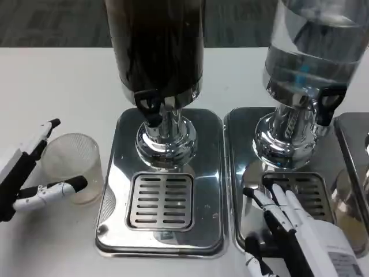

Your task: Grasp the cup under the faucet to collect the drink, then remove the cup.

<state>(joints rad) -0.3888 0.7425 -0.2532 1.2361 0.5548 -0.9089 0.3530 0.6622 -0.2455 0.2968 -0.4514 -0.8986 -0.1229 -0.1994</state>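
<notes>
A clear plastic cup [73,167] stands upright on the white table, left of the dark drink dispenser [158,52]. My left hand [31,173] is at the cup's left side, one finger above its rim and another along its lower front, fingers apart around it; a firm grip cannot be told. The dark dispenser's black faucet [150,107] hangs over a steel drip tray [161,231] with a slotted grate [159,200]; nothing stands beneath it. My right hand [288,222] rests open over the second tray's grate, fingers stretched forward.
A clear-liquid dispenser [314,57] with its own black faucet [328,104] stands on the right steel tray [242,144]. A third tray's edge [351,150] shows at the far right. Bare table lies behind and left of the cup.
</notes>
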